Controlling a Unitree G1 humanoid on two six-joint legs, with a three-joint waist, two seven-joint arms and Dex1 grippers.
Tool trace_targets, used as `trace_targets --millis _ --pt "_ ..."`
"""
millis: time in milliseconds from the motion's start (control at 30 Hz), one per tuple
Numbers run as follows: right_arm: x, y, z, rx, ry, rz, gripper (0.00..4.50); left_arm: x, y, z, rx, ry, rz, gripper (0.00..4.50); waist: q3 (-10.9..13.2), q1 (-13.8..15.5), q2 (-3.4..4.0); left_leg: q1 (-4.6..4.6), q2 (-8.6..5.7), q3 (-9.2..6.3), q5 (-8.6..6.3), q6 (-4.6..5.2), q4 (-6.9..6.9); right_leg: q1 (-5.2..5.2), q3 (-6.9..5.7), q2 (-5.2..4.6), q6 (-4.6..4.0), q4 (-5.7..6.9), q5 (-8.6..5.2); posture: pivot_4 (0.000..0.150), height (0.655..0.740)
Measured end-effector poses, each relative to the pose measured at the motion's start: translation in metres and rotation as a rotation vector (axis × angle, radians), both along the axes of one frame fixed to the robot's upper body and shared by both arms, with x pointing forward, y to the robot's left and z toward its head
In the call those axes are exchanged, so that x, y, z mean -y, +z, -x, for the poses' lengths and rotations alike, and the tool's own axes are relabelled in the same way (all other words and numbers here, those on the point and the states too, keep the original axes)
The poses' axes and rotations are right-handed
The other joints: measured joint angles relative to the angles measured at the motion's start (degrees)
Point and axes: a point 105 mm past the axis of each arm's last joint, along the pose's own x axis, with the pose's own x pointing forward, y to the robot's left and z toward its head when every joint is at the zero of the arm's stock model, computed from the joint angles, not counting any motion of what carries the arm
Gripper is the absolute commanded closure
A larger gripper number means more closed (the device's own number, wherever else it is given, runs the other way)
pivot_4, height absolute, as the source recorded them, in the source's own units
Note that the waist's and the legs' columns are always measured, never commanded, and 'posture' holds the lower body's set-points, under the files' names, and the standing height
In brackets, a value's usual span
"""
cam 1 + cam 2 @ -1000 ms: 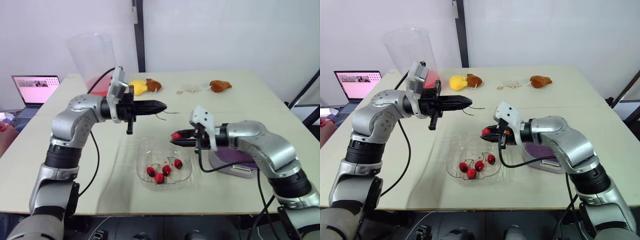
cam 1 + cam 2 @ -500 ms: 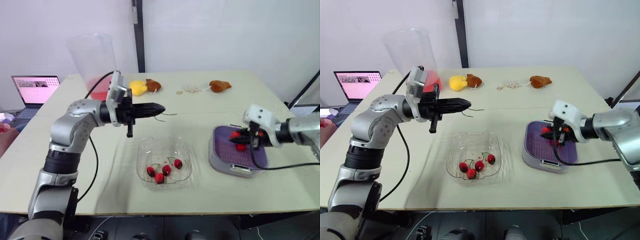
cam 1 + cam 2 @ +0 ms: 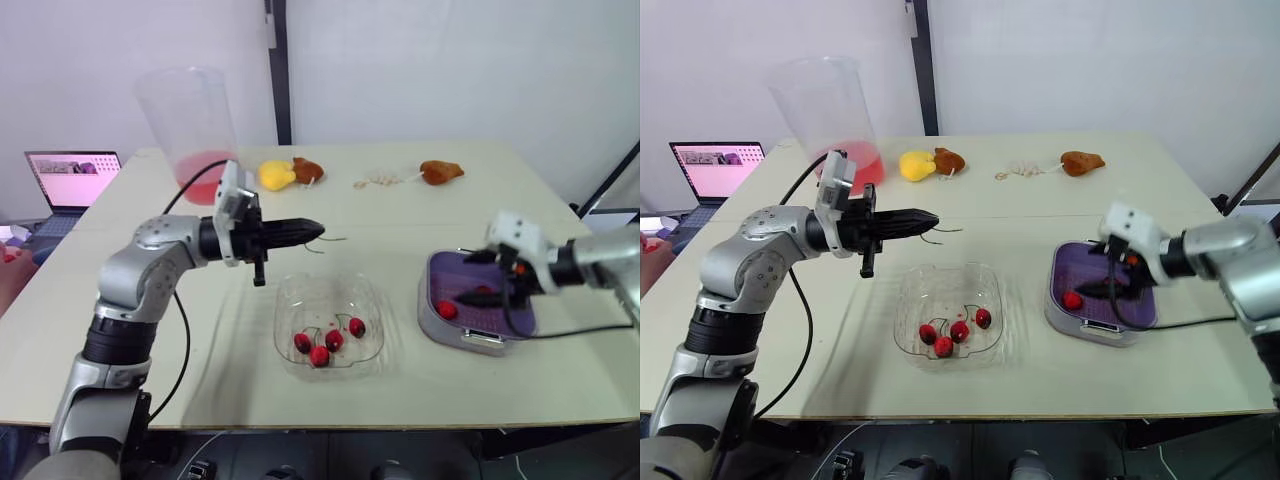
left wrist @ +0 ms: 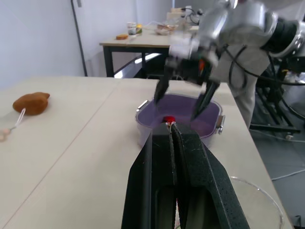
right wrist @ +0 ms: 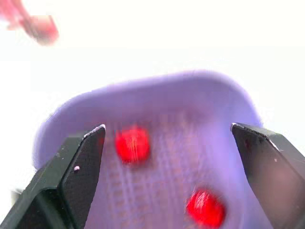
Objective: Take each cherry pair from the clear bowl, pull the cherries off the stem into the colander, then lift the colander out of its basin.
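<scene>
Moved: the right pincer [image 5: 167,128], which a second before had been closed on a cherry close to the left pincer above the clear bowl [image 3: 290,300], had swung out over the colander [image 3: 452,280].
Right pincer: its fingers stood wide apart and it held nothing.
Dropped cherries: the two dropped cherries [image 3: 446,310] lay loose on the purple mesh, a little apart from each other, under the spread fingers.
Left pincer: the left pincer [image 3: 312,231] had hardly shifted. It hung over the tabletop [image 3: 200,330] behind the bowl, its fingers pressed together on the bare stem [image 3: 332,240], which stuck out past the tips.
Clear bowl: four remaining cherries [image 3: 334,341] sat toward its near side, apparently two pairs still on their stems.
Colander: it sat down in its basin [image 3: 440,328], on the robot's right of the bowl.
Meaning: one pair looked finished, with its fruit in the colander. The stem was probably still to be dropped, two pairs were left to pull, and the lift out of the basin was not yet due.
</scene>
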Motion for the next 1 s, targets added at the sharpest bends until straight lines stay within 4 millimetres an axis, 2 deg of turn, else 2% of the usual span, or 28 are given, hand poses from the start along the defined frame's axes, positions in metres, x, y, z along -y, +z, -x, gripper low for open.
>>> trace_targets --millis 33,100,167,233,367,467,600,700,800,867,1000 --pt "-0.018 0.02 0.008 0.011 0.088 -0.093 0.01 -0.006 -0.002 0.0 -0.013 0.026 -0.001 4.5 0.0 -0.1 0.0 0.0 0.04 0.01 0.0 0.0 -0.05 -0.01 0.0 0.02 0.0 -0.04 0.0 0.15 0.74" --pt "-0.049 0.044 0.024 0.022 0.248 -0.188 0.01 -0.016 -0.006 0.0 -0.039 0.068 0.006 4.5 0.0 0.0 -0.01 0.0 0.08 -0.01 0.0 -0.01 -0.06 0.0 -0.01 0.07 0.0 -0.04 0.0 0.15 0.74" --pt "-0.076 0.056 0.041 0.013 0.402 -0.243 0.01 -0.029 -0.01 -0.001 -0.077 0.127 0.019 4.5 0.0 0.1 -0.01 0.0 0.09 -0.01 0.0 -0.01 -0.04 0.01 -0.01 0.07 0.0 -0.03 0.0 0.15 0.74" --pt "-0.099 0.059 0.045 0.001 0.488 -0.289 0.01 -0.051 -0.02 0.001 -0.129 0.22 0.004 4.5 0.0 0.2 -0.06 0.0 0.07 -0.01 0.0 0.0 0.0 0.04 0.0 0.04 0.0 -0.03 0.0 0.15 0.74" --pt "-0.13 0.048 0.043 -0.033 0.543 -0.31 0.01 -0.094 -0.062 0.007 -0.338 0.402 -0.049 4.5 0.0 0.2 -0.04 0.01 0.05 -0.02 0.0 0.0 -0.04 -0.02 0.03 0.04 0.0 0.04 0.0 0.15 0.74" --pt "-0.148 0.038 0.044 -0.058 0.58 -0.311 0.01 -0.121 -0.099 0.018 -0.586 0.521 0.017 4.5 0.0 0.4 -0.04 -0.02 0.02 -0.09 0.0 0.0 0.01 -0.03 0.03 0.05 0.0 0.09 0.0 0.15 0.74" --pt "-0.156 0.034 0.039 -0.043 0.574 -0.306 0.01 -0.13 -0.141 0.033 -0.787 0.585 0.088 4.5 0.0 0.5 -0.05 0.01 -0.04 -0.13 0.0 0.0 0.04 0.04 0.04 0.02 -0.01 0.08 0.0 0.15 0.74" --pt "-0.159 0.032 0.038 -0.049 0.567 -0.305 0.01 -0.134 -0.159 0.037 -0.855 0.62 0.097 4.5 0.0 0.4 -0.06 0.01 -0.03 -0.13 0.0 -0.01 0.04 0.03 0.04 0.02 -0.01 0.1 0.0 0.15 0.74" --pt "-0.158 0.031 0.037 -0.048 0.551 -0.306 0.0 -0.143 -0.169 0.036 -0.891 0.681 0.101 3.58 0.0 0.3 -0.06 0.01 -0.03 -0.13 0.0 -0.01 0.04 0.02 0.04 0.02 -0.01 0.1 0.0 0.15 0.74" --pt "-0.158 0.029 0.037 -0.054 0.538 -0.304 0.0 -0.149 -0.169 0.035 -0.898 0.713 0.097 2.63 0.0 0.3 -0.06 0.01 -0.03 -0.13 0.0 -0.01 0.04 0.02 0.04 0.01 -0.01 0.1 0.0 0.15 0.74" --pt "-0.157 0.027 0.035 -0.06 0.516 -0.303 0.0 -0.16 -0.159 0.026 -0.861 0.747 0.106 0.57 0.0 0.3 -0.06 0.01 -0.03 -0.13 0.0 -0.01 0.03 0.02 0.04 0.01 -0.01 0.1 0.0 0.15 0.74"
